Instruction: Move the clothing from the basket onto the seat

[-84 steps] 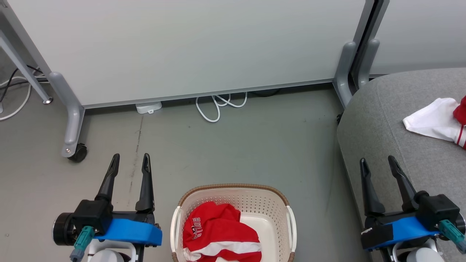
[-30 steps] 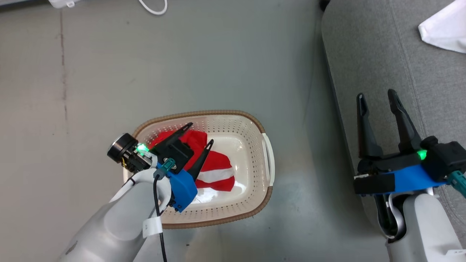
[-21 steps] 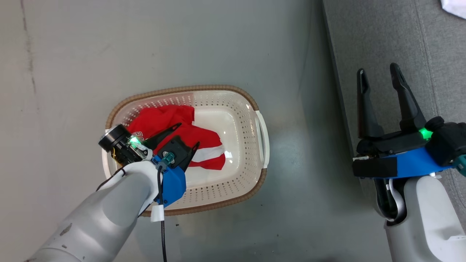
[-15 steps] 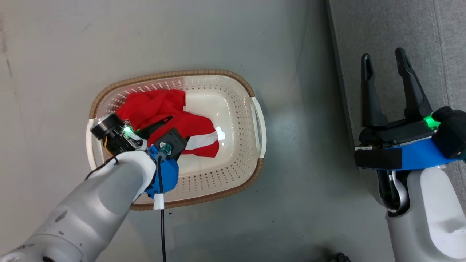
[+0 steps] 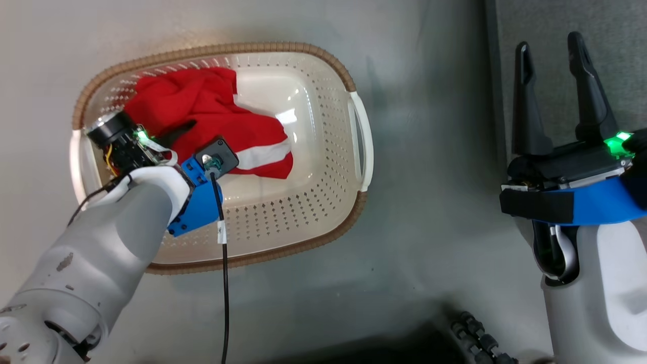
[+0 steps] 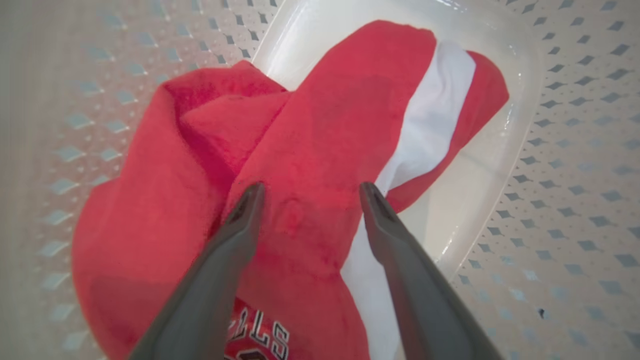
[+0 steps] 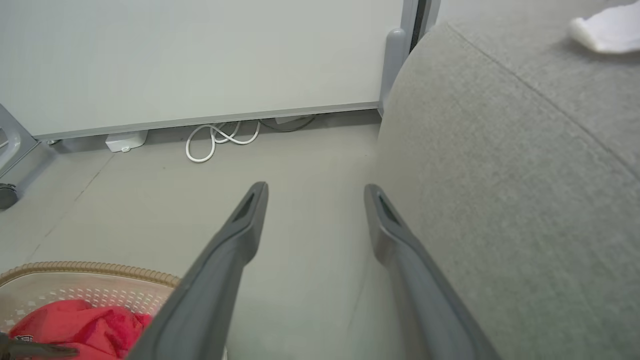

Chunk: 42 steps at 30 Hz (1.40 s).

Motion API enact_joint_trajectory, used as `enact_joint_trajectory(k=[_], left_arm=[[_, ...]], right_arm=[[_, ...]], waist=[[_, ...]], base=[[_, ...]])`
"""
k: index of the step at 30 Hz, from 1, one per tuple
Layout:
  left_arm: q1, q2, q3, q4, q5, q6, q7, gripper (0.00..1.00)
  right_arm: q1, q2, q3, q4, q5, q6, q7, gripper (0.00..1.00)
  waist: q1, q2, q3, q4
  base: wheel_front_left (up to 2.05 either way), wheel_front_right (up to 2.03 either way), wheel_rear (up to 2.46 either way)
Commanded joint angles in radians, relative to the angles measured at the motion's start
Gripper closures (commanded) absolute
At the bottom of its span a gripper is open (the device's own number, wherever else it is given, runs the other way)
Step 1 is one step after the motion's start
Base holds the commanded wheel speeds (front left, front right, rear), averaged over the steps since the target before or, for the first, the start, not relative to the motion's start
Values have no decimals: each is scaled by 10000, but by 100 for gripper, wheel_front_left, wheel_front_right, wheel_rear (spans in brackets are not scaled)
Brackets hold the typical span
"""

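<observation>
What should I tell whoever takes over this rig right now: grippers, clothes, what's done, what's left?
The left gripper is open, with its tips at the red jersey inside the basket. It grips nothing yet.
The right gripper is open and empty, beside the seat.
Done: a white piece lies on the seat.
Left: close on the red jersey, lift it out and carry it to the seat.

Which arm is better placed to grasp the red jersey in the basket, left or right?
Left. The left gripper is open inside the basket, fingers at the red jersey. The right gripper is open by the seat, away from the basket.
</observation>
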Motion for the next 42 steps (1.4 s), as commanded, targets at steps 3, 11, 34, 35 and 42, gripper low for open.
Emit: enact_joint_trajectory(k=[3, 11, 34, 35, 42], left_arm=[[-383, -10, -31, 187, 254, 20, 83, 0], [-766, -37, -34, 462, 468, 20, 368, 0], [-718, -225, -21, 617, 267, 20, 1976, 100], [-726, -228, -24, 618, 261, 20, 2032, 100], [-730, -172, -36, 540, 169, 20, 1922, 100]], right_arm=[[-163, 4, -4, -172, -24, 1, -36, 0], [-105, 4, 0, -539, -23, 1, -36, 0], [31, -13, -196, -856, 14, 0, -34, 0], [17, -13, -185, -861, 22, 0, -36, 0], [-90, -14, -166, -784, 70, -2, -36, 0]], waist=[[-1, 0, 444, -65], [-1, 0, 1002, -209], [-1, 0, 1424, -391], [-1, 0, 1420, -400], [-1, 0, 1305, -431]], base=[[0, 0, 0], [0, 0, 0], [0, 0, 0], [0, 0, 0], [0, 0, 0]])
